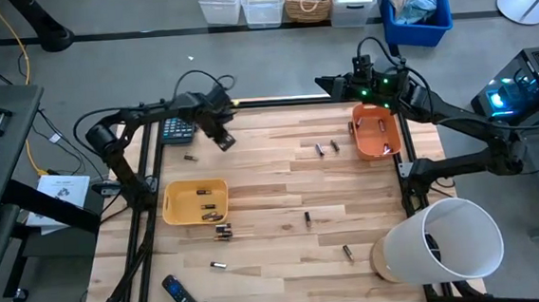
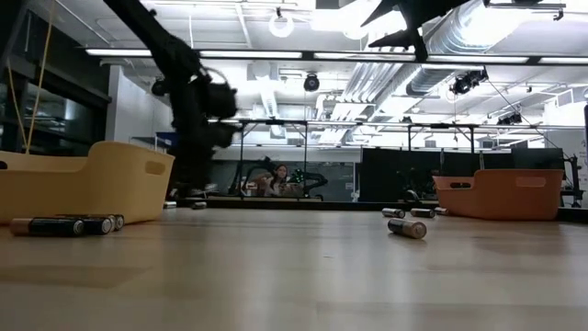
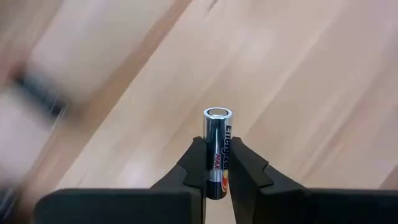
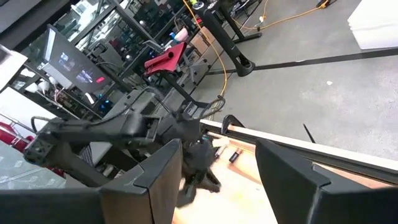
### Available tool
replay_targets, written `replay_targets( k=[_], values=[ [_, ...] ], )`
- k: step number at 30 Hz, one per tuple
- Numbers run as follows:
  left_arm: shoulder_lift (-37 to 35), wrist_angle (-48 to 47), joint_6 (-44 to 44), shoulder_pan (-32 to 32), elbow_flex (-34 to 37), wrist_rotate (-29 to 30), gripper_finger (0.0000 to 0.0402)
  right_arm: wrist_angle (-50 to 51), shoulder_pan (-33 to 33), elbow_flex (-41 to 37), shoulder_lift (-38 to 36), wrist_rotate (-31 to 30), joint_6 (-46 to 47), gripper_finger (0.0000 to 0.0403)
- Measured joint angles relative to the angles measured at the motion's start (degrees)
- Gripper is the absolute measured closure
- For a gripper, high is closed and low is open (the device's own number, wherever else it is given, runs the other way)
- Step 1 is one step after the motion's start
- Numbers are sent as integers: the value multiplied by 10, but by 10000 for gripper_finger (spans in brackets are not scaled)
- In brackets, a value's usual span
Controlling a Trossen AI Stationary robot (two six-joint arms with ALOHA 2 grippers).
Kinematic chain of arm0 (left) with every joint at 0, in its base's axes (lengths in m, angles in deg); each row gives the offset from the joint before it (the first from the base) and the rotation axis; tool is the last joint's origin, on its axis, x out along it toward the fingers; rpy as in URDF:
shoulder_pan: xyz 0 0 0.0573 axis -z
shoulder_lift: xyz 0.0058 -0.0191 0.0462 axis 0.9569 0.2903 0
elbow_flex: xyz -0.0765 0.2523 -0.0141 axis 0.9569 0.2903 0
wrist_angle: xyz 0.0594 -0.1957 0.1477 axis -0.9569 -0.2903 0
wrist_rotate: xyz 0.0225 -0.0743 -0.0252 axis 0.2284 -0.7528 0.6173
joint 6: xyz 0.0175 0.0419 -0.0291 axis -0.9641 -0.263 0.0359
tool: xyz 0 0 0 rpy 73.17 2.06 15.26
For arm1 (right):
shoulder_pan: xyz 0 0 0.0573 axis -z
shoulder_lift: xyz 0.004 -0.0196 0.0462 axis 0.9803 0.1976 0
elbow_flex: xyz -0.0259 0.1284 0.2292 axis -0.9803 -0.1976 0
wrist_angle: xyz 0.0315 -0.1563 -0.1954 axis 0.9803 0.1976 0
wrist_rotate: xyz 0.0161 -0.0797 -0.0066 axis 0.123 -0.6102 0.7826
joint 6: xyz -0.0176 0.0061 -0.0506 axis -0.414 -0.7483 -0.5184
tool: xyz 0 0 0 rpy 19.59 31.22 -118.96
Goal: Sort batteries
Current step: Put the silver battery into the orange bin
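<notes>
The left gripper (image 3: 217, 168) is closed tight on a single battery (image 3: 217, 146), a silvery cell with a dark printed label, clamped between the two dark fingers (image 3: 252, 171) with its flat metal end sticking out beyond the fingertips. In the high view this gripper (image 1: 219, 135) hangs above the wooden table (image 1: 282, 188), beyond the yellow bin (image 1: 195, 201) and just beside the dark calculator (image 1: 178, 129). A few batteries (image 1: 210, 213) already lie inside the yellow bin, a few more (image 1: 223, 231) rest on the table touching or just beside the bin's near rim, and others are scattered farther off: one (image 1: 191, 157) between the bin and the calculator, a pair (image 1: 326, 148) over toward the orange bin (image 1: 376, 130). The right gripper (image 4: 217, 180) is half open and holds nothing; it waits high over the far end of the orange bin (image 1: 367, 79).
</notes>
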Motion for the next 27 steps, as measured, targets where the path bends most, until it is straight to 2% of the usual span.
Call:
replay_targets(
  k=[3, 7, 14, 16, 21, 27],
  values=[
    [10, 63, 22, 54, -16, -4, 375, -8, 0, 0, 0, -1, 3, 203],
    [59, 156, 79, 128, -63, -19, 376, -20, 0, 0, 0, -12, 4, 203],
    [199, 270, 154, 221, -253, -36, 376, -22, 0, 0, 0, -28, 21, 203],
    [241, 294, 162, 235, -316, -41, 376, -25, 0, 0, 0, -28, 23, 203],
    [348, 377, 242, 247, -462, -109, 376, -30, 0, 0, 0, -28, 39, 203],
    [456, 468, 306, 244, -592, -100, 376, -43, 0, 0, 0, -28, 39, 203]
  ],
)
